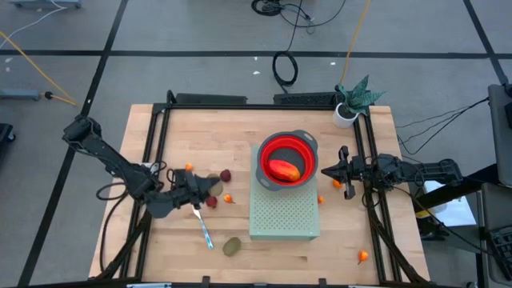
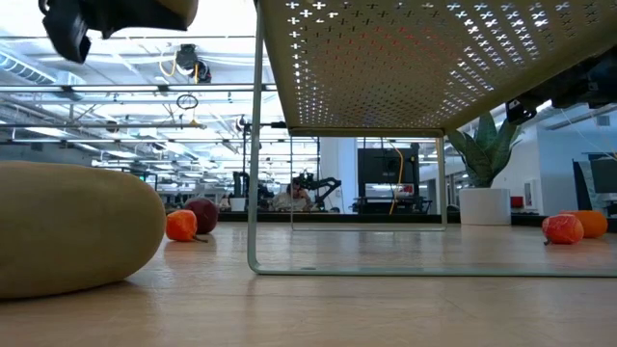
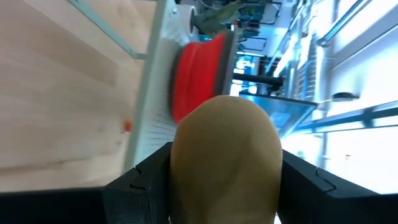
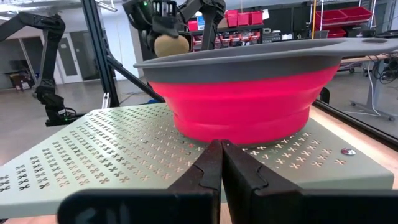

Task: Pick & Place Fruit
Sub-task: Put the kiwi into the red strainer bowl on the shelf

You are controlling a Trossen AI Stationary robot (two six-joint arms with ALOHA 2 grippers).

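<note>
Our left gripper is clamped on a brown-green oval fruit, which sits between the two fingers and is lifted off the table so it can travel. We face it toward the red bowl, which stands on the perforated stand and already holds the long red-orange fruit. The other oval lies near the knife, with a dark red ball and small orange balls scattered about. Our right gripper waits beside the bowl, fingers pressed together and empty, clear of the path.
</note>
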